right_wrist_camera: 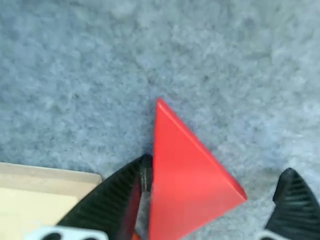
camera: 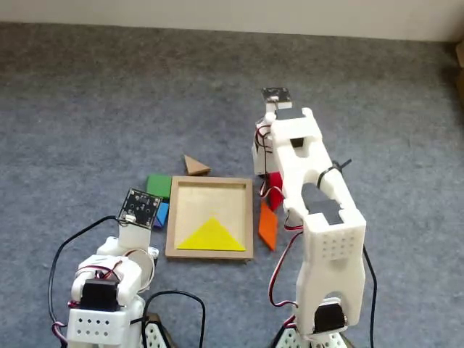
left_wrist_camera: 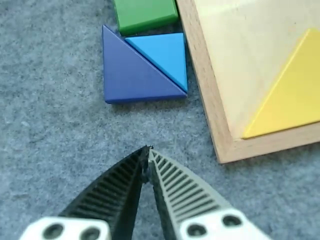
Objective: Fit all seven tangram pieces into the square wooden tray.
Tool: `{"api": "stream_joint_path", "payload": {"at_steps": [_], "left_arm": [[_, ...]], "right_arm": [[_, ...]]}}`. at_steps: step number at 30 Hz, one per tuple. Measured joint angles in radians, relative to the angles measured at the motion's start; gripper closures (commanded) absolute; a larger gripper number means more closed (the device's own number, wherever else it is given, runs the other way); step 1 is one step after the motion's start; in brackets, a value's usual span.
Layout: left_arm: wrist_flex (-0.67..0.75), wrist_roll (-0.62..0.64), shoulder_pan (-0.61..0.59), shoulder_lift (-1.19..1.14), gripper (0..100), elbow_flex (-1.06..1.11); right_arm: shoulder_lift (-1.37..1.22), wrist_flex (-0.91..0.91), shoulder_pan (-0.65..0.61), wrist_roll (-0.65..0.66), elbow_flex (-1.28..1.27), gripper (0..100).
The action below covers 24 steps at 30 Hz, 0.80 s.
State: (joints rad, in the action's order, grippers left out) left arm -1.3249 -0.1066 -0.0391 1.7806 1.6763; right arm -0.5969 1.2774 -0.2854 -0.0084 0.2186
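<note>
Tray (camera: 210, 180): centre of the scene; yellow triangle (camera: 211, 236) lies inside, at the near edge.
Left gripper (left_wrist_camera: 148, 150): fingers clenched on nothing, near the dark blue triangle (left_wrist_camera: 130, 75).
Right gripper (right_wrist_camera: 217, 166): fingers released, red triangle (right_wrist_camera: 185, 175) between them, touching one finger.
Hidden: the right arm covers most of the red triangle from above.

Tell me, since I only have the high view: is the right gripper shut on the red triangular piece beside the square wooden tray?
Observer: No. The right gripper is open, straddling the red triangular piece.
Operator: And the left gripper?
Observer: The left gripper is shut on nothing, over the grey carpet near a dark blue triangle.
Operator: Is that one touching anything?
Observer: Yes, a light blue triangle lies edge to edge against it, next to the square wooden tray.
</note>
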Motion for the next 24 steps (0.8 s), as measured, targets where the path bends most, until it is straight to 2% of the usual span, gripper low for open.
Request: {"api": "stream_joint_path", "payload": {"at_steps": [6,17,21,24], "left_arm": [[0.000,0.000,0.000,0.000,100,0.000],[0.000,0.000,0.000,0.000,100,0.000],[0.000,0.000,0.000,0.000,100,0.000],[0.000,0.000,0.000,0.000,100,0.000]], "right_arm": [[0.000,0.014,0.000,-0.002,0.002,71.3],[0.000,0.017,0.003,0.000,0.000,76.9],[0.000,0.018,0.008,0.000,0.000,76.9],[0.000,0.018,0.008,0.000,0.000,71.6]]}}
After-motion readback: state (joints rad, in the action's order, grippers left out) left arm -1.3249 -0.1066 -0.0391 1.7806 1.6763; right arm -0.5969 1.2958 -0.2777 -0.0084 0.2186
